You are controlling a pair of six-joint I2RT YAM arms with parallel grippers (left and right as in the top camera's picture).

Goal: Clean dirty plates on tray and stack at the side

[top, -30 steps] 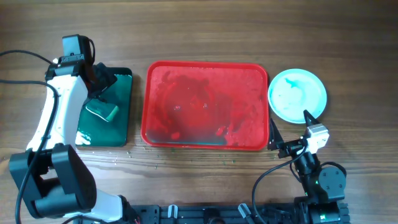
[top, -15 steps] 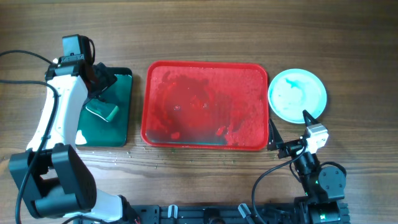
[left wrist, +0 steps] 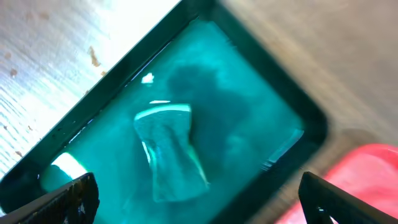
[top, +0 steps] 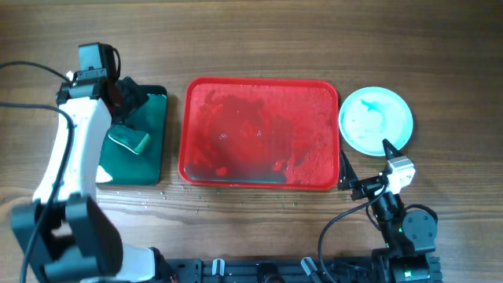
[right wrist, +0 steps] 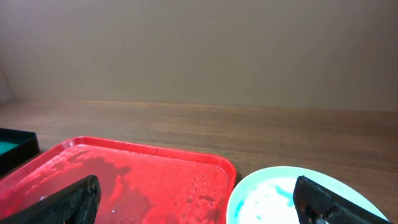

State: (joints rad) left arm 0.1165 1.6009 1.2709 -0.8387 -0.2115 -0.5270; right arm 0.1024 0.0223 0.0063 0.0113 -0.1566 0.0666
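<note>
The red tray [top: 259, 177] lies mid-table, wet and smeared, with no plate on it; it also shows in the right wrist view [right wrist: 124, 177]. A pale-blue plate [top: 376, 119] with a teal smear sits on the table right of the tray, also in the right wrist view [right wrist: 280, 196]. I cannot tell whether more plates lie under it. My right gripper [top: 366, 163] is open and empty, just in front of the plate and the tray's right corner [right wrist: 199, 208]. My left gripper [top: 126, 101] is open and empty above the dark green tray [left wrist: 199, 208].
A dark green tray [top: 157, 161] lies left of the red tray, holding teal liquid and a teal sponge [top: 130, 141], seen blurred in the left wrist view [left wrist: 169, 152]. The red tray's corner [left wrist: 373, 171] shows there too. Water droplets dot the wood before the trays.
The left arm's lower links have shifted slightly while its gripper stays over the green tray. The right arm, tray and plate have not moved.
</note>
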